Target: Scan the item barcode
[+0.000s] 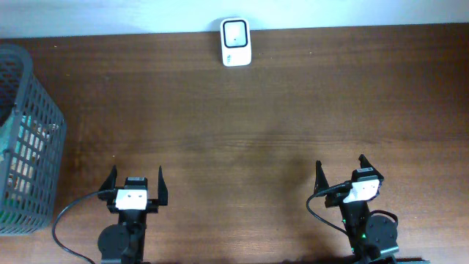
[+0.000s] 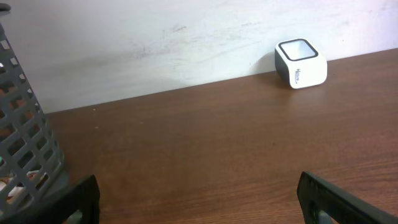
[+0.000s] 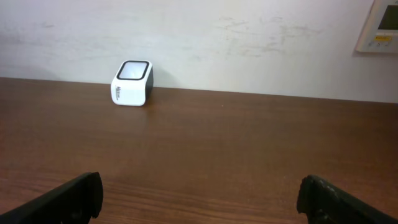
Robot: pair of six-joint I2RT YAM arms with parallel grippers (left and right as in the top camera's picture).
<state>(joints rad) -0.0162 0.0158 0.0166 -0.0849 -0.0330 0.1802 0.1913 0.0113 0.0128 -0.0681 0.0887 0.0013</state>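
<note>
The scanner [image 1: 236,42], a small boxy block of white plastic with rounded corners and a dark-rimmed glossy window on top, stands at the far edge of the surface [image 1: 242,132], against a scuffed white wall [image 3: 249,37]. The surface is dark brown wood with fine grain. At the left edge stands a grey plastic lattice basket [image 1: 29,139]; pale contents show through its mesh, too hidden to identify. Near the front, the black left fingers [image 1: 111,180] and right fingers [image 1: 320,176] are spread wide, holding nothing.
</note>
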